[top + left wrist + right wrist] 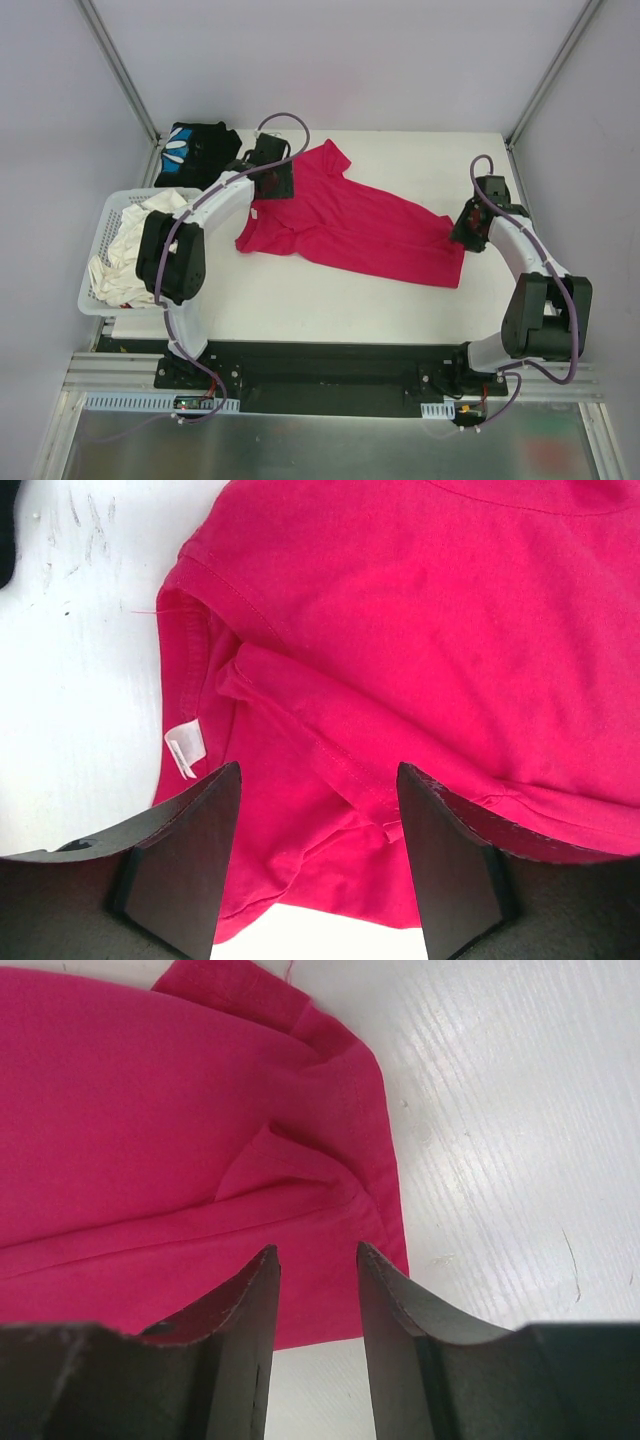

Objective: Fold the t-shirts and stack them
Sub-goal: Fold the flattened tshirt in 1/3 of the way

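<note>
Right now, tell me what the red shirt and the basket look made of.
The red shirt: soft cloth, possibly cotton, matte; it creases and shows stitched hems and a sewn label. The basket: white plastic by the look, rigid lattice walls.

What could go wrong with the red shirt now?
The shirt lies slanted and rumpled, so folds may come out crooked. The bump by the right tool could get pressed in. The left tool is open over doubled cloth and might pinch just one layer.
</note>
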Motion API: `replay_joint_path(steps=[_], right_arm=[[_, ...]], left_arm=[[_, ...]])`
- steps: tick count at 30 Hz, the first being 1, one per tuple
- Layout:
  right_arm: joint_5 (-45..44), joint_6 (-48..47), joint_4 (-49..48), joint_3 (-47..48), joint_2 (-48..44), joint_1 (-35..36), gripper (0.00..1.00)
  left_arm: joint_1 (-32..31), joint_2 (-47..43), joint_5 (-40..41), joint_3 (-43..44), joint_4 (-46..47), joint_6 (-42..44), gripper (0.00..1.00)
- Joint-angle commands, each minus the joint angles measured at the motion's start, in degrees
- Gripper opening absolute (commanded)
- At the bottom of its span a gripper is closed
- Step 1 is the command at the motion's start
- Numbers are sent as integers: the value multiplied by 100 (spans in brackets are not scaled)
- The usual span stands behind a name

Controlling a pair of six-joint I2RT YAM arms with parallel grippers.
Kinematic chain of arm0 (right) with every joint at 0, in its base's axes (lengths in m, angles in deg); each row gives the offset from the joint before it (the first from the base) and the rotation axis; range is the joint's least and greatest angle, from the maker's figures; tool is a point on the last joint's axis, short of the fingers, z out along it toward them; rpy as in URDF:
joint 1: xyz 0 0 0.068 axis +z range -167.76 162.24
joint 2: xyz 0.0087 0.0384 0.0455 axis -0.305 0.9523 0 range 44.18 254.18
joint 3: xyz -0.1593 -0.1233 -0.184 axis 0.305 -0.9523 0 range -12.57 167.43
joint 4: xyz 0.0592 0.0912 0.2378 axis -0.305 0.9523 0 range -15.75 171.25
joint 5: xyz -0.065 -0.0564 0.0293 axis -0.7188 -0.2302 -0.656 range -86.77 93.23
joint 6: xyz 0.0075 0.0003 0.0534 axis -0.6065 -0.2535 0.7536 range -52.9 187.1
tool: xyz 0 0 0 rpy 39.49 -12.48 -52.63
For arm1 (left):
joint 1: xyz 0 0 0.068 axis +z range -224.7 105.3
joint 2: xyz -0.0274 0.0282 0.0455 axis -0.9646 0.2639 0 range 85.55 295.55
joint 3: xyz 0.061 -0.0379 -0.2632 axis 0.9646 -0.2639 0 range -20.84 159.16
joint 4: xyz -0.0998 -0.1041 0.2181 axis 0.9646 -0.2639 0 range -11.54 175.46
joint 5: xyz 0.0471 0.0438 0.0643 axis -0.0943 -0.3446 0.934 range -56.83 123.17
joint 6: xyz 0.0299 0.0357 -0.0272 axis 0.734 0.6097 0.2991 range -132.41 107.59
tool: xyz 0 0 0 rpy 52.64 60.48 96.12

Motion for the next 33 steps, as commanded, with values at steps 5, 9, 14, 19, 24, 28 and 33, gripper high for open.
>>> replay_joint_path(steps=[5, 9, 14, 19, 24, 28, 33], right_arm=[[-180, -279, -20, 573, 7, 812, 39], [-110, -368, 155, 865, 262, 1349, 39], [-285, -473, 103, 786, 334, 1428, 38], [-313, -491, -187, 549, 342, 1262, 37], [-180, -403, -450, 478, 518, 1015, 37], [-128, -377, -512, 636, 834, 980, 37], [110, -280, -644, 602, 993, 998, 36]], left_arm=[[-156, -838, -73, -198, 104, -134, 63], [-533, -1487, -63, -629, 104, -160, 63], [-929, -2139, 190, -1253, 104, -37, 63], [-1026, -2815, 244, -1623, 104, -37, 62], [-1070, -3272, 112, -1808, 86, 6, 62], [-1088, -3414, 138, -1878, 43, 33, 62], [-1088, -3449, 183, -1905, -1, 94, 62]])
